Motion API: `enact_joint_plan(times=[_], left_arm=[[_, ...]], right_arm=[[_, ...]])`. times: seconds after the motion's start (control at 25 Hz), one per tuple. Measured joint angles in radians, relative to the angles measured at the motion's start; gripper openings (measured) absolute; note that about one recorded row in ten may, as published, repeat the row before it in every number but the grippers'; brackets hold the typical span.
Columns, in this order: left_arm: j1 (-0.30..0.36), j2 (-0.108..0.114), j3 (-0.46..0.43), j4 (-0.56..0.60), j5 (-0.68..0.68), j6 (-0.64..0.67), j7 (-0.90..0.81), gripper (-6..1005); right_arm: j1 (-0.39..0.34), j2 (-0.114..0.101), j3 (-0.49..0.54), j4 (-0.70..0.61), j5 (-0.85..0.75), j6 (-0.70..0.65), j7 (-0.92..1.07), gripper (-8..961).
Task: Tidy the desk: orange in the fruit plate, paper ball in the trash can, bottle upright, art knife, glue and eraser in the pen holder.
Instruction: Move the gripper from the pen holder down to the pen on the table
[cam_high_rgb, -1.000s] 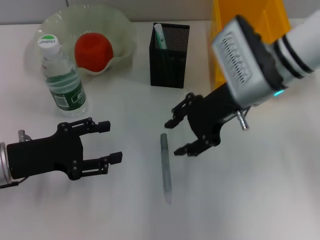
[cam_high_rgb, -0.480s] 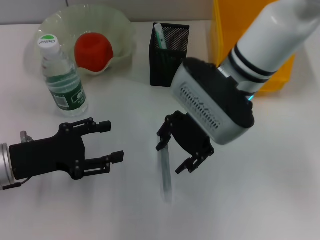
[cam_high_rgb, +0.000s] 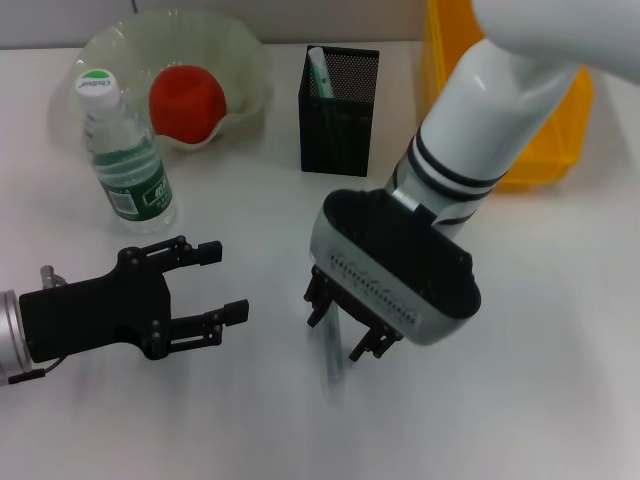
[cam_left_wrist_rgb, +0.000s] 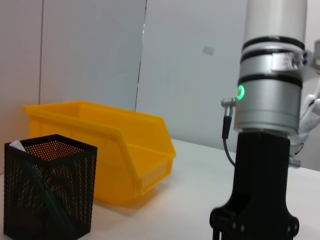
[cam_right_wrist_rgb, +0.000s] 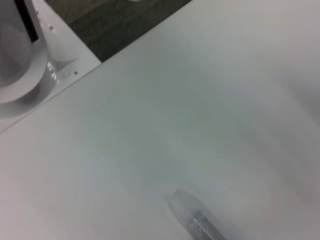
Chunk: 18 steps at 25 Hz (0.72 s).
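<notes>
We see a plain white worktop (cam_high_rgb: 560, 330) from above. At the upper left of the head view sits the fruit plate (cam_high_rgb: 245, 60), a pale green translucent bowl with a wavy rim, and the orange (cam_high_rgb: 186, 102), round and red-orange, rests inside it. Just in front of the plate, the bottle (cam_high_rgb: 125, 160) stands upright: clear plastic, green label, white cap with a green mark. At upper centre stands the pen holder (cam_high_rgb: 339, 98), a square black mesh cup with a pale, green-trimmed stick leaning inside. At the upper right is the trash can (cam_high_rgb: 555, 140), a bright yellow plastic bin, partly hidden by the right arm.

Low in the centre lies the art knife (cam_high_rgb: 331, 370), a slim, grey, translucent stick pointing toward the bottom edge. The right gripper (cam_high_rgb: 342, 330) is directly over its upper end, fingers apart on either side of it; we cannot tell whether they touch it. In the right wrist view, the knife's blurred tip (cam_right_wrist_rgb: 192, 217) shows near the bottom edge on white surface.

The left gripper (cam_high_rgb: 215, 283) hovers at lower left, fingers spread wide and holding nothing.
</notes>
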Motion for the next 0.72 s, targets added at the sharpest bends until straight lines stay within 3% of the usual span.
enact_joint_plan(times=[0.16,0.48,0.72], left_arm=[[0.002,0.0,-0.002,-0.001,-0.001,0.003,0.0,785],[0.005,0.0,-0.016,-0.002,-0.001,0.004,0.0,785],[0.008,0.0,-0.016,0.002,-0.001,0.004,0.0,785]], right_arm=[[0.004,0.0,-0.067,-0.007,0.008,0.038,0.0,539],[0.011,0.0,-0.093,-0.012,0.017,0.048,-0.007,498],[0.014,0.0,-0.119,-0.013,0.017,0.048,-0.009,365]])
